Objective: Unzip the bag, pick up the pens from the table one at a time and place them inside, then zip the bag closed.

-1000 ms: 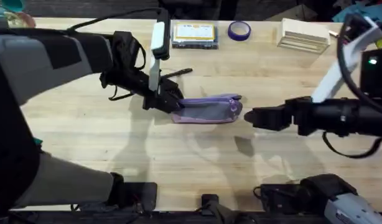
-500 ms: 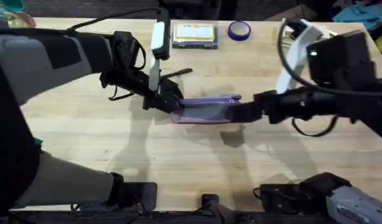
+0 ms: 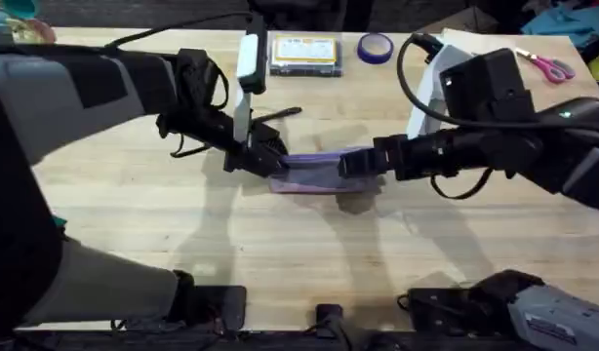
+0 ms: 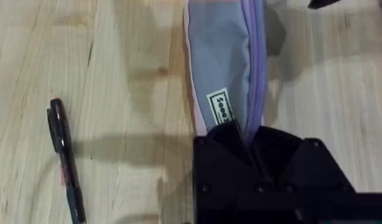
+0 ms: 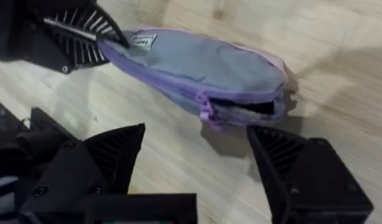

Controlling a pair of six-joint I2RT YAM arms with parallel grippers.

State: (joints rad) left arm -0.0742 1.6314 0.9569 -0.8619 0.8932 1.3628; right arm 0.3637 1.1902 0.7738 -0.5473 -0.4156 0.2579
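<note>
A wide, pale wooden worktop [image 3: 280, 244] made of plank strips spans the overhead view. Two dark robot arms reach in over it, one from each side, and meet at its middle.

The bag [image 3: 314, 173], a small oblong pouch with grey fabric sides and lilac trim, lies lengthwise near the centre of the worktop. The left gripper [image 3: 272, 164] is at the bag's left end, its jaws clamped on that end just past a small sewn label, as the left wrist view shows. The right gripper [image 5: 197, 155] sits at the bag's right end with its jaws apart, both short of the bag on its zipper side and holding nothing. In the right wrist view the zipper is open a short way at this end, showing a dark gap, and the purple zipper pull [image 5: 205, 112] hangs beside the gap.

A black pen [image 4: 65, 167] with a little red on its barrel lies on the worktop just behind the left gripper, apart from the bag.

Along the far edge of the worktop sit a clear flat box with a yellow label [image 3: 304, 53], a roll of purple tape [image 3: 375, 47], and pink-handled scissors [image 3: 547, 67] at the far right.
</note>
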